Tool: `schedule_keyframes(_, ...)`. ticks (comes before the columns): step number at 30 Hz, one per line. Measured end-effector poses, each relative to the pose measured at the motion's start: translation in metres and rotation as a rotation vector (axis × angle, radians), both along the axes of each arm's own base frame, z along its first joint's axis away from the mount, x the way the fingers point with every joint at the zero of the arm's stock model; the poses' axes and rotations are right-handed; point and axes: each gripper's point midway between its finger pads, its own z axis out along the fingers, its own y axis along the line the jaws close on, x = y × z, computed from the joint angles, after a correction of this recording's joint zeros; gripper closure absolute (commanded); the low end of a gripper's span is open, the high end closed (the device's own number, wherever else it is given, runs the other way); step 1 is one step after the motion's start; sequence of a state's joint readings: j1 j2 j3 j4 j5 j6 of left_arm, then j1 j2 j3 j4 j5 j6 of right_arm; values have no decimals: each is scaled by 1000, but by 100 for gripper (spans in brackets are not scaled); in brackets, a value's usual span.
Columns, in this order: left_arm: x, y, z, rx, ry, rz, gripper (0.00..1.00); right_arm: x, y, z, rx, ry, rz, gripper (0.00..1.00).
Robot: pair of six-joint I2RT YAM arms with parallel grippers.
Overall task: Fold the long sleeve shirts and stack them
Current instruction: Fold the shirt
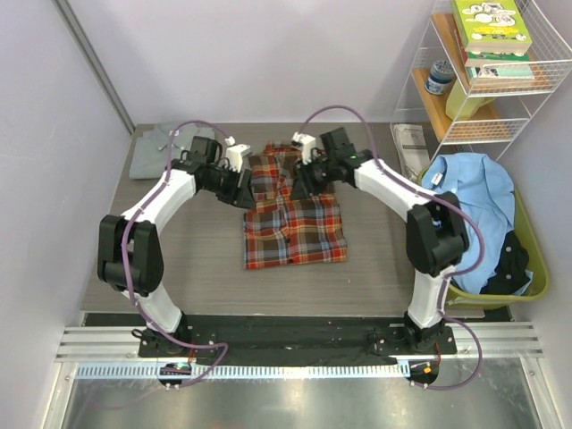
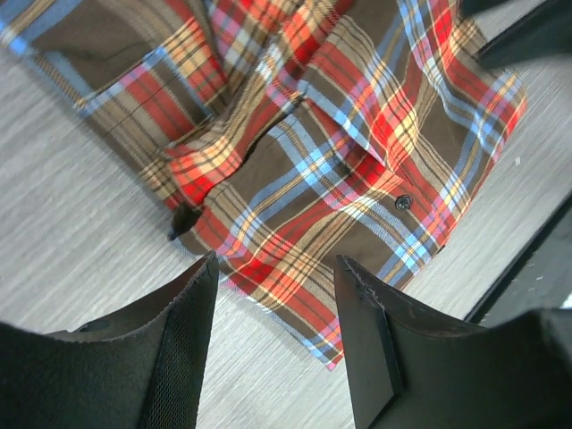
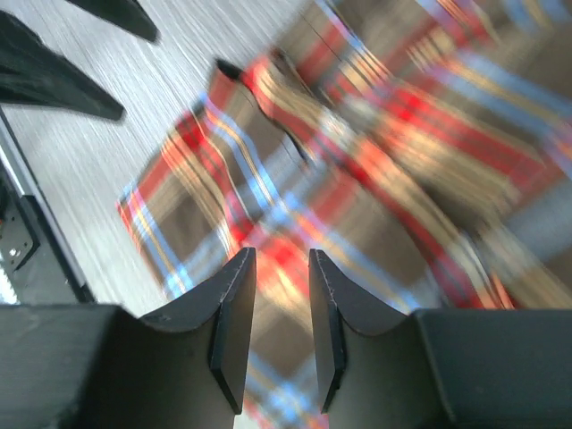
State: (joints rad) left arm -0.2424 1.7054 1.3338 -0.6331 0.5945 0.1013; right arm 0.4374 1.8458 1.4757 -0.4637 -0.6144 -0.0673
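The plaid flannel long sleeve shirt lies partly folded in the middle of the table, with its upper part bunched between the two grippers. The pale grey shirt lies folded at the back left corner. My left gripper hovers at the plaid's upper left edge. In the left wrist view it stands open over a corner of the plaid shirt, holding nothing. My right gripper is over the upper middle of the plaid. In its blurred wrist view it is narrowly open above the plaid shirt, with nothing between its jaws.
A green basket at the right table edge holds a blue shirt and a dark garment. A white wire shelf with books stands at the back right. A printed sheet lies next to it. Walls close in on the left and the back.
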Motion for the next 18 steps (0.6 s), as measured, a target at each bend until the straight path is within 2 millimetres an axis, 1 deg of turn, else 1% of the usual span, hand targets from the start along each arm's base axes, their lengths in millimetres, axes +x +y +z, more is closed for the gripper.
schedule_keyframes(2,1,6,-3,-18,18,28,43,4,22,-7,-9,-11,33,61)
schedule_keyframes(3,3,17,-7,-30,39,65,43,8,45,-19,-24,-20,62,61)
schedule_keyframes(5,5,27,-10,-39,55,97,43,9,61,-35,-52,-17,88,59)
schedule_keyframes(7,6,35,-11,-44,65,119,43,15,71,-50,-83,-28,102,58)
schedule_keyframes(10,7,41,-10,-52,69,132,42,22,76,-70,-126,-33,116,57)
schedule_keyframes(11,6,41,-10,-53,70,133,42,23,75,-78,-148,-29,121,57)
schedule_keyframes(13,4,41,-11,-54,73,130,42,24,72,-88,-178,-22,128,57)
schedule_keyframes(16,3,41,-12,-56,78,128,42,22,68,-95,-211,-23,144,57)
schedule_keyframes(18,2,41,-12,-56,80,127,42,21,66,-97,-225,-25,156,57)
